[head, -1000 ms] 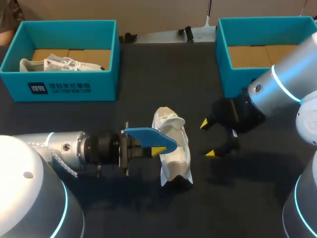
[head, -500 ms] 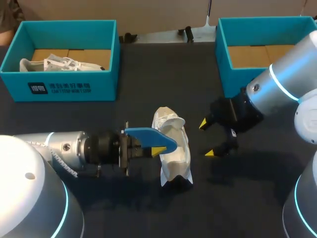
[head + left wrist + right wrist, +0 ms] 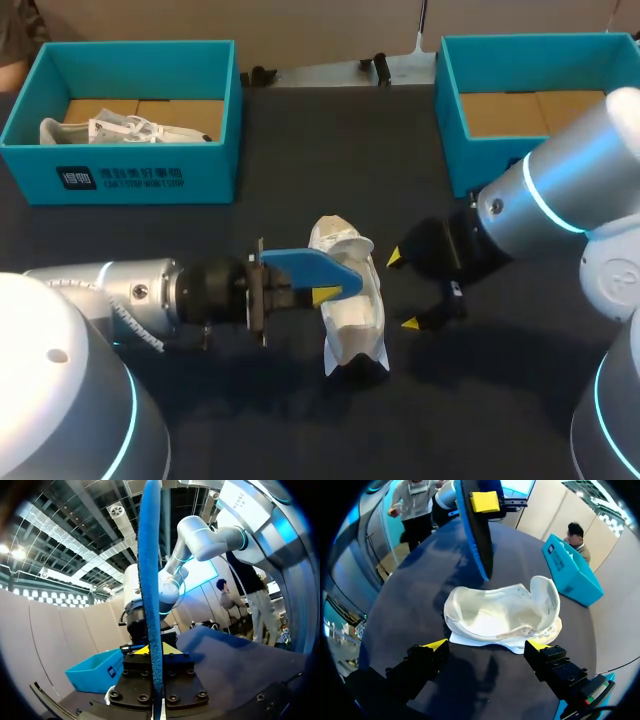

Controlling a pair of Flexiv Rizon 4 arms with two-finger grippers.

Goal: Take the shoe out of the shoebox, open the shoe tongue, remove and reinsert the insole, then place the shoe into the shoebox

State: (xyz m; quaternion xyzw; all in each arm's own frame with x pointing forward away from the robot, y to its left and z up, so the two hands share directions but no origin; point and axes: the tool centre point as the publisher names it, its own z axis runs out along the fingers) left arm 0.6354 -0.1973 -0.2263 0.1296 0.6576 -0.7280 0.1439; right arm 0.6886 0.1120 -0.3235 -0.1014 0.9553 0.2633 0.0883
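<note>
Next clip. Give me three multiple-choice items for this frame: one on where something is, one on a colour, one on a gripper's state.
1. The shoe nearest the grippers is:
A. on the table, between the left gripper and the right gripper
B. held up by the left gripper
C. hanging from the right gripper

2. The insole is:
A. white
B. blue
C. yellow

3. The right gripper is:
A. shut on the shoe
B. shut on the insole
C. open

Answers:
1 A, it rests on the dark tabletop between them.
2 B, the sheet clamped in the left gripper is blue.
3 C, its yellow tips stand wide apart with nothing clamped between them.
</note>
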